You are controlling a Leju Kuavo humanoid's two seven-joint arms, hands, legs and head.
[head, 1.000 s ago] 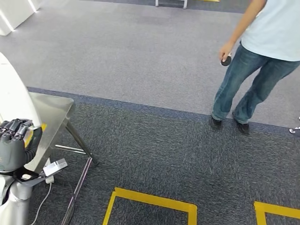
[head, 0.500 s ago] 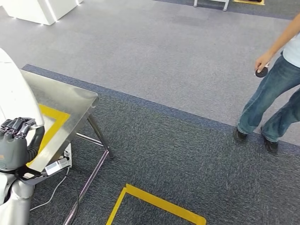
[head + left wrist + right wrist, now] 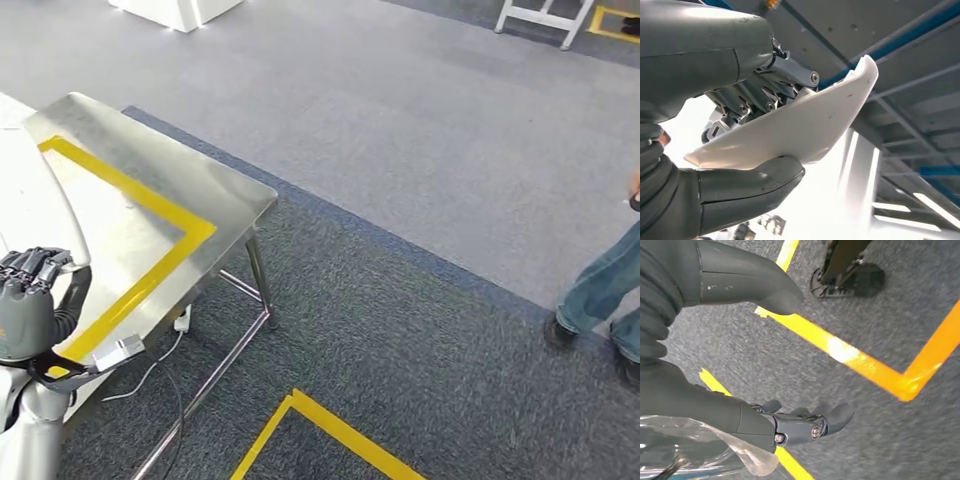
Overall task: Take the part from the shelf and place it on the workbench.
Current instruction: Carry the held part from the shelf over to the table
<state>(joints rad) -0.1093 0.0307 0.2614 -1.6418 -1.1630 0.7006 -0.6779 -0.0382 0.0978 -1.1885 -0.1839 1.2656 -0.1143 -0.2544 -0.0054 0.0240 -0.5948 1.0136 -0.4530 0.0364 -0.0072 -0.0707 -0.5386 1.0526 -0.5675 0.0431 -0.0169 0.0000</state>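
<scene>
So the left hand (image 3: 753, 125) has the curved white plastic part (image 3: 798, 125) clamped between its thick grey thumb and dark fingers (image 3: 764, 95) — in the head view that same part is the big white curve at the left edge, held up over the near side of the shiny steel workbench with the yellow tape outline (image 3: 226, 190); not resting on it, as far as I can tell. The right hand (image 3: 791, 365) hangs over dark grey carpet with yellow floor tape (image 3: 851, 357); fingers spread, holding nothing. A person's jeans-clad legs (image 3: 604, 290) are at the far right, well apart from the bench.
</scene>
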